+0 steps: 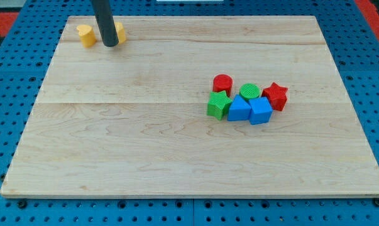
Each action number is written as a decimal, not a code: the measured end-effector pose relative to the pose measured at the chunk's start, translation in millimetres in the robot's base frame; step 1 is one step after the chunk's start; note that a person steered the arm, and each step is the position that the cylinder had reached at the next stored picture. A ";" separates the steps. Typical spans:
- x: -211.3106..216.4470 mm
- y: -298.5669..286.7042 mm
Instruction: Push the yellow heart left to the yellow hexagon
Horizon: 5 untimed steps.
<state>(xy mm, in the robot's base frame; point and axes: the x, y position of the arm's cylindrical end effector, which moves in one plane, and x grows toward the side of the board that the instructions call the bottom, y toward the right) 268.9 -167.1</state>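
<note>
A: Wooden desk [145, 144] fills the frame, sitting on a blue pegboard [13, 81]. Biggest thing on it?

B: The dark rod, dropping in from the top edge at upper left. My tip [110, 44] sits on the wood between two yellow blocks. There is no gripper on this arm, so nothing wide, narrow or holding, just the rod end.

A: And those yellows?

B: Yellow heart [86, 35] just beside the tip on the view's left, a sliver apart. The other yellow block [120, 31] peeks out on the rod's right, mostly hidden, so I can't tell its shape.

A: Right of centre?

B: A tight cluster, well apart from the tip. Two blue blocks [239, 108] and [260, 110] in front, green star [219, 104] at their left, red cylinder [222, 83] and green cylinder [250, 91] behind, red star [276, 95] on the right end.
</note>
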 end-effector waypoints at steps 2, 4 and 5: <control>33.2 -5.4; 57.9 -63.9; 69.1 -53.3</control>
<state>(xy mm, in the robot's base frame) 338.0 -220.4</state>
